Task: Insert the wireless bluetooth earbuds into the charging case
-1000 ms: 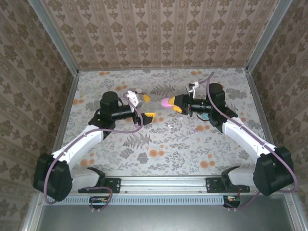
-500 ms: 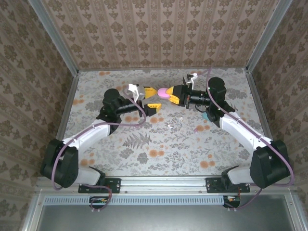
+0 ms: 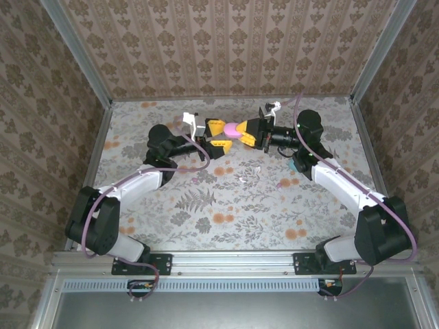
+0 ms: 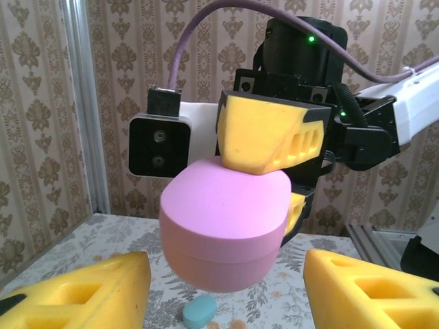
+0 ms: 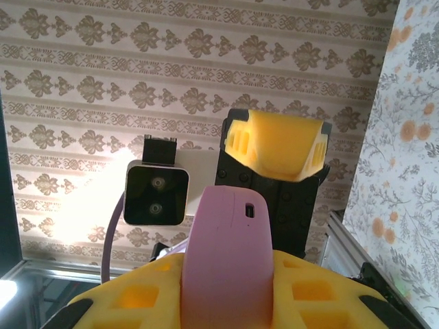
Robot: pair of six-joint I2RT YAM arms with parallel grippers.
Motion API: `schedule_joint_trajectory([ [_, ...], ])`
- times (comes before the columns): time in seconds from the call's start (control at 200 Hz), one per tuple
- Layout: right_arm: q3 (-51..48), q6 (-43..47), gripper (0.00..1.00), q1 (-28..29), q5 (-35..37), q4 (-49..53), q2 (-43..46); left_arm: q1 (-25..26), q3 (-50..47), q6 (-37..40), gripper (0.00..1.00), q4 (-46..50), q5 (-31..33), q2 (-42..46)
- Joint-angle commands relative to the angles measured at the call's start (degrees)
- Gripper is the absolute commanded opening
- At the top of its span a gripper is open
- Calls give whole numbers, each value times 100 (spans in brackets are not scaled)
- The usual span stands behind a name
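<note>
While the overhead view has both arms meeting at the far middle of the flowered worktop, it gives the pink charging case as little more than a pink blob between yellow fingers. The left wrist camera shows it close up. It is a rounded pebble with a faint seam round it, held clear of the worktop. The right hand pinches it top and bottom, with its jaws closed on it. The left hand is partly open, with one yellow finger on each side of the case. A gap shows on both sides, so it has hold of nothing.

From the right wrist the case appears edge-on, rising between that hand's own fingers. A small oval port shows in its rim, which the other views do not give. Beyond it sit one yellow finger of the left hand and the left arm's camera block.

The earbuds lie loose on the worktop, nearer the arm bases and well apart from the case. They show from above as tiny pale specks, with a pinkish one just beside the right forearm. They are too small to tell more.

A teal piece lies on the worktop partly under the right arm. The case hides much of the worktop behind it, and I cannot tell whether the piece is a bud or a case. Two green lights glow on the right arm's wrist, and a purple cable loops over it. Patterned wallpaper lines the walls.
</note>
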State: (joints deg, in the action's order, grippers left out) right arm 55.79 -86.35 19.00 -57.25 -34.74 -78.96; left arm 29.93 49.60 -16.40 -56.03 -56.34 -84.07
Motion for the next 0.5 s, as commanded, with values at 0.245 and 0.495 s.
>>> schedule_joint_trajectory([
  [0.245, 231, -263, 28, 105, -163, -609, -313, 83, 323, -228, 56, -216, -145, -65],
  [0.495, 195, -378, 27, 112, -146, -808, -324, 74, 306, -161, 50, -198, -88, -23],
])
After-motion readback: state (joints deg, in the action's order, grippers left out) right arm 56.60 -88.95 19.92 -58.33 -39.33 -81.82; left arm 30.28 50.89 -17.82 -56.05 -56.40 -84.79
